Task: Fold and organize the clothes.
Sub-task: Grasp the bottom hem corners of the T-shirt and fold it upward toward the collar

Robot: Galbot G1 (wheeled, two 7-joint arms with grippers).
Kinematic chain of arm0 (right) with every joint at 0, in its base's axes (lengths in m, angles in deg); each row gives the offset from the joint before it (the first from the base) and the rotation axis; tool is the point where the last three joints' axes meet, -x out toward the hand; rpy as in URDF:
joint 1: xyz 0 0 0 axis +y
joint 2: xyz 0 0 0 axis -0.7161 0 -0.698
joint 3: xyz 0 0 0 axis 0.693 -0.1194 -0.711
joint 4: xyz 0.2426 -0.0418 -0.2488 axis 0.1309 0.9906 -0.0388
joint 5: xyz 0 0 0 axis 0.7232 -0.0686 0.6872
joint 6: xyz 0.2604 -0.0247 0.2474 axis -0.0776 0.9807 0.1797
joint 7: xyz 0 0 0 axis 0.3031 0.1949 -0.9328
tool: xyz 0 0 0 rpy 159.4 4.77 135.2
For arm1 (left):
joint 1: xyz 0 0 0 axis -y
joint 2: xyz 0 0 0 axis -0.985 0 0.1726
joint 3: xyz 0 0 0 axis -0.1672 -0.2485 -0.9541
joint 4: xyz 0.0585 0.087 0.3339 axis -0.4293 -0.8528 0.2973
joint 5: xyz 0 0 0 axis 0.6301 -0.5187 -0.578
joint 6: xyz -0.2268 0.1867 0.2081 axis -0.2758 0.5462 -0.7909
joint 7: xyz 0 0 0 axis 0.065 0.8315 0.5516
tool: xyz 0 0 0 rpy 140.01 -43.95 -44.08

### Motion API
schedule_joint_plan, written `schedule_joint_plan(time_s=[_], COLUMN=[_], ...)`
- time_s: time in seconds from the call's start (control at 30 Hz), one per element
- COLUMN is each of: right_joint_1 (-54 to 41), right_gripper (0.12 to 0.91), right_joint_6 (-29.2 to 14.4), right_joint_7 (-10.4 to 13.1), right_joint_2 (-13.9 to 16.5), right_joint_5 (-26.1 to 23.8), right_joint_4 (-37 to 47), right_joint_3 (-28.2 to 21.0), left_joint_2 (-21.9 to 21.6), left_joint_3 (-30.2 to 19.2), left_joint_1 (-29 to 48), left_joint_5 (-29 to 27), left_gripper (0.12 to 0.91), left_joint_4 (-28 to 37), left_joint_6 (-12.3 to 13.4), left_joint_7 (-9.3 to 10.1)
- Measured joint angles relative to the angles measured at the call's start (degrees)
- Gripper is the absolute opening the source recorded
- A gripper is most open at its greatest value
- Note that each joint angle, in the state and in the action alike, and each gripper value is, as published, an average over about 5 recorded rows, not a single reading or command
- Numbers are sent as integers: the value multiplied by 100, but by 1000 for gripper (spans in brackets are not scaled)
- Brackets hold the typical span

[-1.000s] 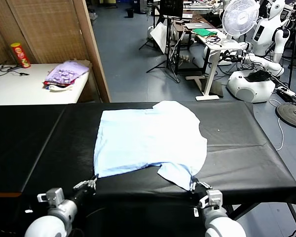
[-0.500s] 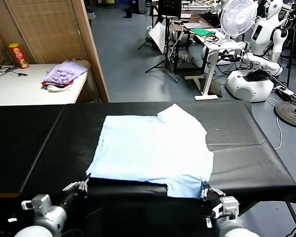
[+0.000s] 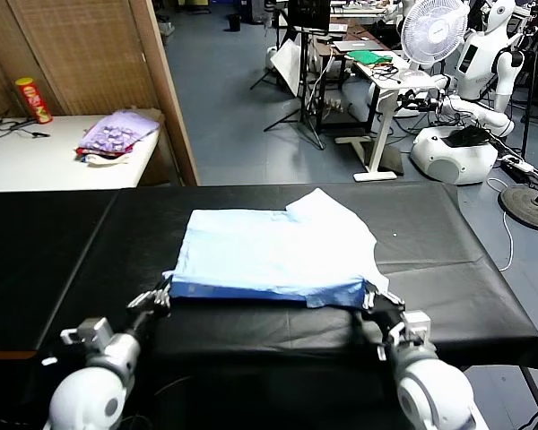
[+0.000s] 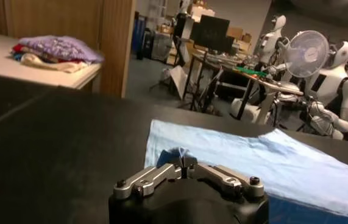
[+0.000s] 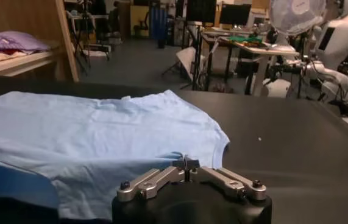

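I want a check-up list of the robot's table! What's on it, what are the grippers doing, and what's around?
Surface: black table, cloth-covered.
Job's things: pale blue T-shirt lying flat, near edge lifted and folding over.
Clutter: nothing seen on the black table.
Grippers: left gripper shut on the T-shirt's near left corner; right gripper shut on its near right corner.
Cables: cable on the floor to the right.
Surroundings: white side table with a purple clothes heap and a red can; fan; white robots behind.
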Motion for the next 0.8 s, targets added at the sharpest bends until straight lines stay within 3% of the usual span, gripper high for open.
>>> schedule_joint_plan(time_s=[0.2,0.4,0.53,0.6,0.73,0.8], right_joint_1=[-92,163,473,644,946,1068], right_gripper=[162,447,686,767,795,781], right_joint_6=[56,226,243,230,184,159], right_joint_7=[-157,-187,-146,-116,-70,-64], right_joint_2=[-13,96,116,100,40,15], right_joint_5=[42,206,204,189,179,177], right_joint_4=[248,-90,-426,-536,-614,-629], right_joint_3=[1,179,335,419,579,651], left_joint_2=[-4,14,6,-21,-84,-97], left_joint_3=[-219,-380,-401,-380,-323,-301], left_joint_1=[405,615,604,544,332,197], left_joint_5=[-212,-405,-500,-509,-504,-484], left_gripper=[131,162,355,456,681,748], left_joint_4=[472,776,794,753,609,550], left_joint_6=[23,-29,-60,-69,-85,-100], left_joint_7=[-29,-58,-61,-69,-125,-143])
